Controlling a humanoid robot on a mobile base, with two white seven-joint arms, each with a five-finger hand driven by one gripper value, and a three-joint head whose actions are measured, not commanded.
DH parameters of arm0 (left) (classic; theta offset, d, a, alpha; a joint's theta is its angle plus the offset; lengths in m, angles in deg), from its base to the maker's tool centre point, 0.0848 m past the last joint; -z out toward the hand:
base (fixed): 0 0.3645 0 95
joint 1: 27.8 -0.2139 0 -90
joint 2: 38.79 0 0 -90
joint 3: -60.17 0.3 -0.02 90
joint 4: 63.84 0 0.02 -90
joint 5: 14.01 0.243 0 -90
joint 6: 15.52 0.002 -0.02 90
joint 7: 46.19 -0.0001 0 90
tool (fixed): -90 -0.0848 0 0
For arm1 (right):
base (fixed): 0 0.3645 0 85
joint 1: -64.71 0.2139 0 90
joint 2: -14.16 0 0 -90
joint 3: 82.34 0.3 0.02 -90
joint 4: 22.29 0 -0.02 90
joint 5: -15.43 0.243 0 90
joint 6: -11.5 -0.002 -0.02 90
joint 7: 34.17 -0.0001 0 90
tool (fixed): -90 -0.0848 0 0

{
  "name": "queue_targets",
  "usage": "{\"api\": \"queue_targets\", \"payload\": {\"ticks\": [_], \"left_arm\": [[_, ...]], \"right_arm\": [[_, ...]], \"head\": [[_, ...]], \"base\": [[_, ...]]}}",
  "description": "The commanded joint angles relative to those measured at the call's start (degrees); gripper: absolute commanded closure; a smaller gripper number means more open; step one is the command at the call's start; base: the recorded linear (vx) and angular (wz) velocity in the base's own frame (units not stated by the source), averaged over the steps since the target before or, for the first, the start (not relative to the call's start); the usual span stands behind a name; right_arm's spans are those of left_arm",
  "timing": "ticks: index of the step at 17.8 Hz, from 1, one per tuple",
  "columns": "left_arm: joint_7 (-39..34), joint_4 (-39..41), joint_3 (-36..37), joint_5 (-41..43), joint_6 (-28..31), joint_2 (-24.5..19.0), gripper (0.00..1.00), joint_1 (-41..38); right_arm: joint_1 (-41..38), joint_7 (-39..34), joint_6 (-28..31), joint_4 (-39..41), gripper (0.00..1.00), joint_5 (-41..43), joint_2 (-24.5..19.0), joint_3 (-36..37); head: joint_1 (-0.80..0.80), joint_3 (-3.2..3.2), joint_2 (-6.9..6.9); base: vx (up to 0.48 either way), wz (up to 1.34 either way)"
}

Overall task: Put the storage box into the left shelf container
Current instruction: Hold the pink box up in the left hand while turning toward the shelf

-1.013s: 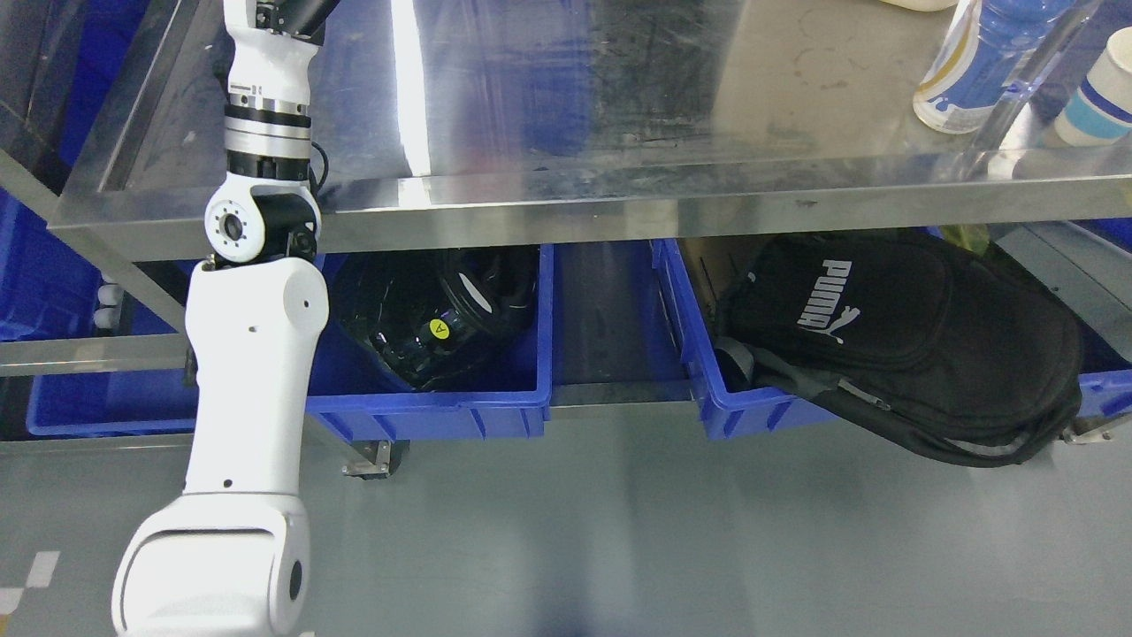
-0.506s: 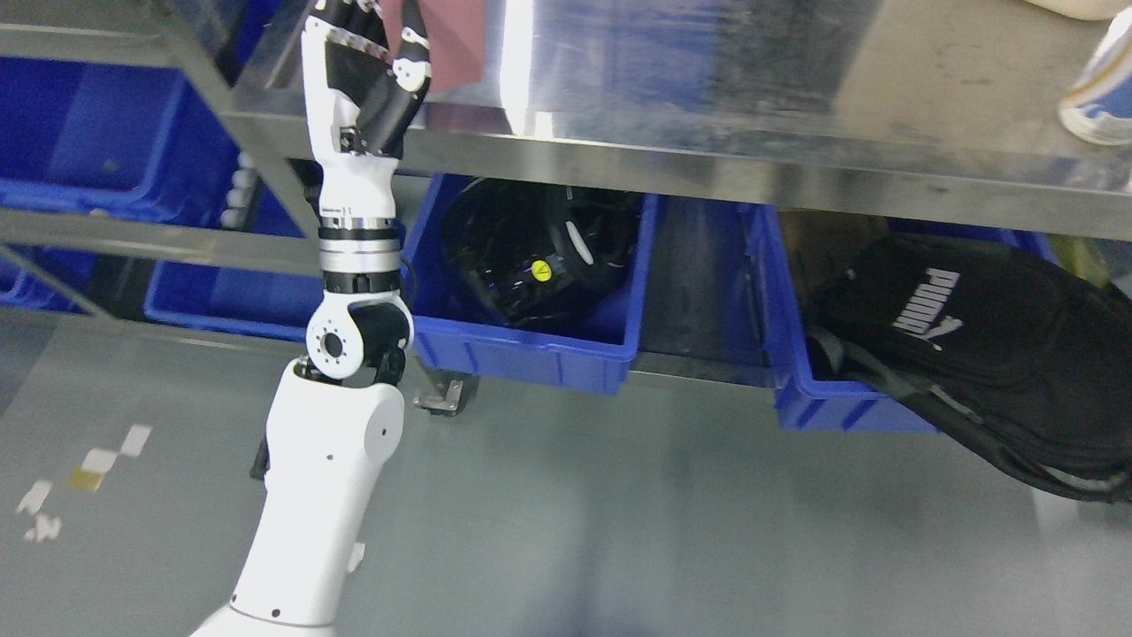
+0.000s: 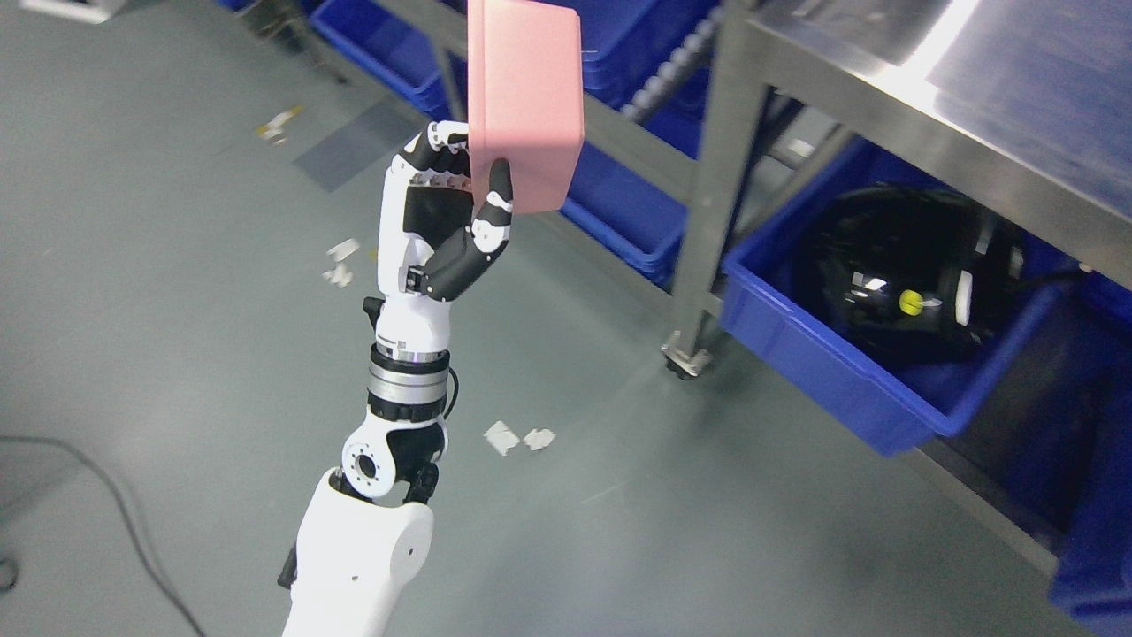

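Note:
My left hand (image 3: 460, 190) is raised in the middle of the head view and is shut on a pink storage box (image 3: 526, 102), held by its lower edge with the thumb across the front face. The box hangs in the air over the grey floor, left of the steel table's leg (image 3: 707, 203). Behind it, blue shelf containers (image 3: 619, 208) sit on a low rack. My right arm is out of view.
A steel table top (image 3: 973, 97) fills the upper right. Under it a blue bin (image 3: 849, 372) holds a black helmet-like object (image 3: 911, 283). A black cable (image 3: 106, 504) lies on the floor at the lower left, and paper scraps (image 3: 517, 436) lie near my arm.
The whole picture has swung to the right, so the camera has moved. The pink box, earlier at the top edge by the table, now shows in full in my left hand.

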Motion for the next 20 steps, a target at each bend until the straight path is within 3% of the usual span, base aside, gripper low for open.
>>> {"api": "queue_targets", "payload": {"ticks": [1,10,20], "left_arm": [[1.2,6.6,3.3,0.1,-1.2,-0.8,0.96,-7.4],[1.2,6.6,-1.8,0.1,-5.8,-0.8,0.95,-13.1],[1.2,6.4,-1.7,0.2,-5.3,-0.8,0.95,-15.2]], "right_arm": [[0.3,0.1,0.0,1.0,0.0,0.1,1.0,0.2],[0.3,0.1,0.0,1.0,0.0,0.1,1.0,0.2],[0.3,0.2,0.0,1.0,0.0,0.1,1.0,0.2]], "head": [[0.0,0.0,0.0],[0.0,0.0,0.01],[0.0,0.0,0.01]], "base": [[0.012,1.38],[0.151,1.07],[0.428,0.45]]}}
